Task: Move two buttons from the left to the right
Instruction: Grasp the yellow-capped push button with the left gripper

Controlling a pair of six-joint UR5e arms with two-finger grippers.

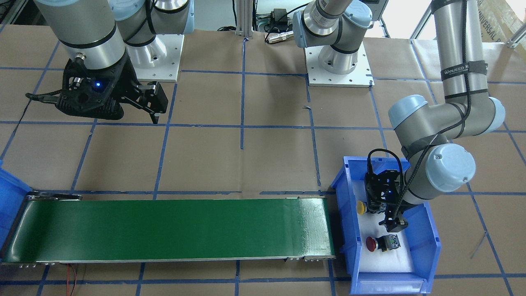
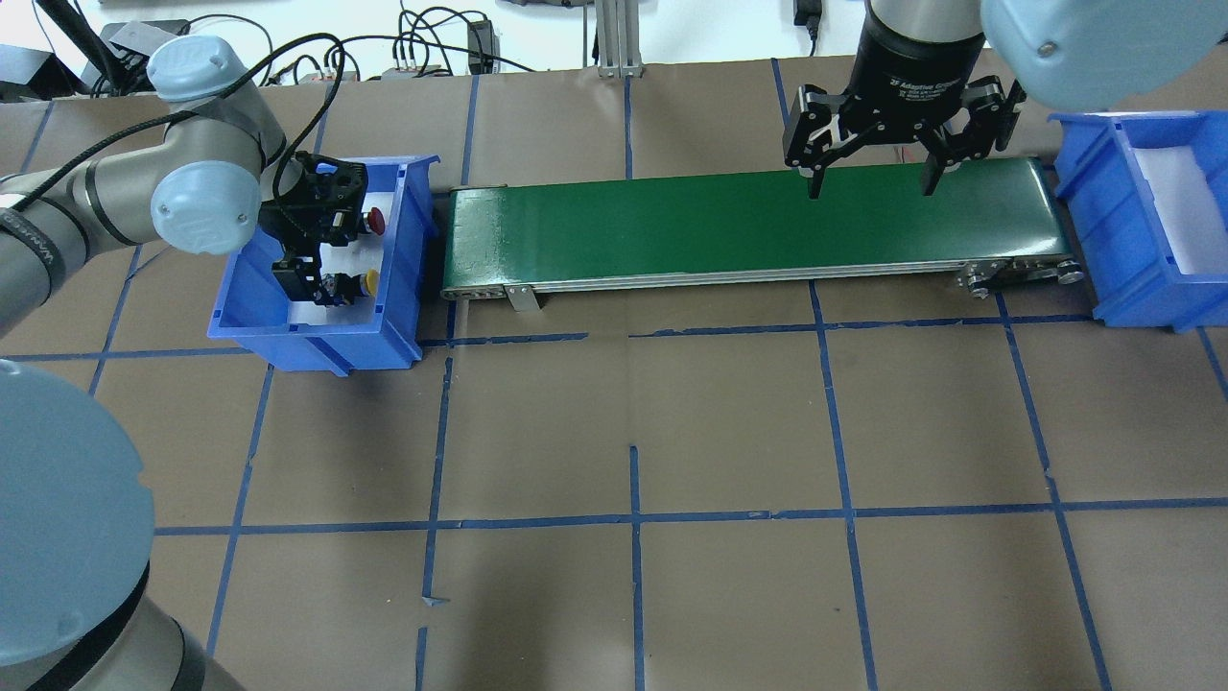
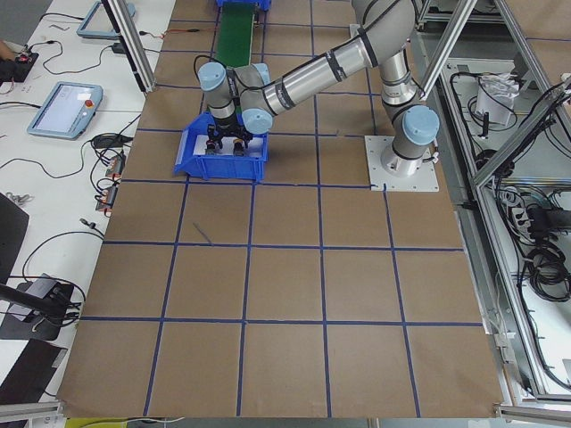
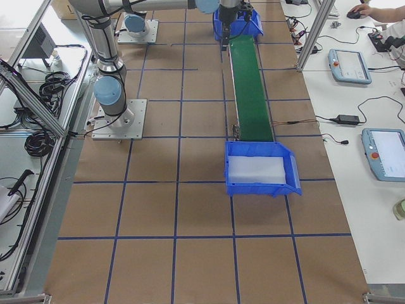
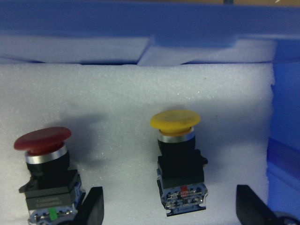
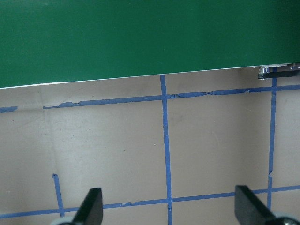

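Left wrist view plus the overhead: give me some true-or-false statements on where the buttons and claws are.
1. The yellow button and red button both lie in the left blue bin. True.
2. The left claw is shut on the yellow button. False: it is open, its fingers either side of that button, apart from it.
3. The red button is on the green belt. False: it lies in the bin beside the yellow one.
4. The right claw is open and holds nothing. True.
5. The right bin holds a button. False: only white padding shows in it.
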